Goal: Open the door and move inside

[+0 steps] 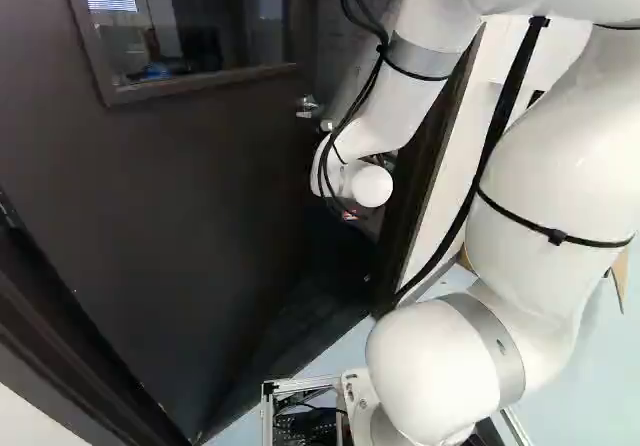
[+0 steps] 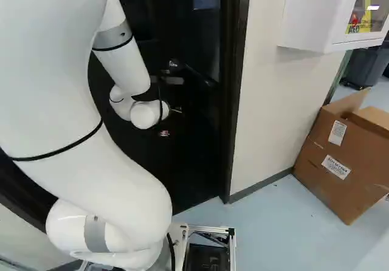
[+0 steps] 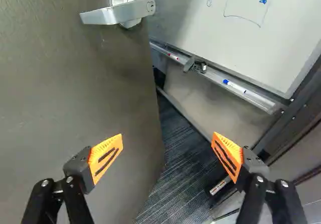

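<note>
Beyond the arm's white wrist in the left base view, the gripper [image 1: 350, 215] is mostly lost against the dark door [image 1: 190, 196]; its fingertips cannot be made out there. The door stands ajar, its lever handle [image 1: 307, 107] just beside the wrist. In the wrist view the gripper [image 3: 167, 152] is open and empty. One orange pad [image 3: 106, 156] lies over the door's face, the other over the opening beside it. The door's free edge runs between the two fingers. Ahead of them, on the door face, is the silver lever handle [image 3: 119, 12], untouched.
Through the opening show a whiteboard [image 3: 261, 28] with a marker tray [image 3: 235, 87] and dark striped carpet [image 3: 175, 169]. The door frame [image 2: 234, 95] stands close to the arm. Right of it are a pale wall [image 2: 267, 101], a wall cabinet [image 2: 316, 16] and a cardboard box [image 2: 340, 161].
</note>
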Tool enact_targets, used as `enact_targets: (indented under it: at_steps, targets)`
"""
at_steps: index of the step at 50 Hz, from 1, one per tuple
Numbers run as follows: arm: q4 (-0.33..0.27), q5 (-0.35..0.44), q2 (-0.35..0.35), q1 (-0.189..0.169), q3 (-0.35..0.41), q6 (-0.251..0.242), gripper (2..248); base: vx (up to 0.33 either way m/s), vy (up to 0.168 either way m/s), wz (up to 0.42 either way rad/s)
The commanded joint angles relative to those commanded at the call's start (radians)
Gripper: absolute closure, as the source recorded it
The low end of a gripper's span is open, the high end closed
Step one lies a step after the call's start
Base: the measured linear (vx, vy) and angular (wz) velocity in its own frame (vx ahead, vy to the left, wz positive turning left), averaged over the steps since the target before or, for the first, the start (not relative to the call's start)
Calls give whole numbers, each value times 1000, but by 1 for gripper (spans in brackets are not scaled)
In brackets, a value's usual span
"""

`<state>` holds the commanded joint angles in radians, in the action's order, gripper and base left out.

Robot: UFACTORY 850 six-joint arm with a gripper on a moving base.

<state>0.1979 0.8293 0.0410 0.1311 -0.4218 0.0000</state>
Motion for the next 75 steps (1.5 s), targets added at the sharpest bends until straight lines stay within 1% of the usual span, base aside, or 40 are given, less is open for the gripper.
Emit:
enact_targets:
  at_steps: [18, 52, 61, 75]
  targets:
    - [0, 0, 10, 0, -10, 0, 3, 0, 0, 0]
    - [0, 0, 84, 12, -90, 0, 3, 0, 0, 0]
    - [14, 0, 99, 28, -106, 0, 3, 0, 0, 0]
    - [43, 0, 118, 65, -127, 0, 3, 0, 0, 0]
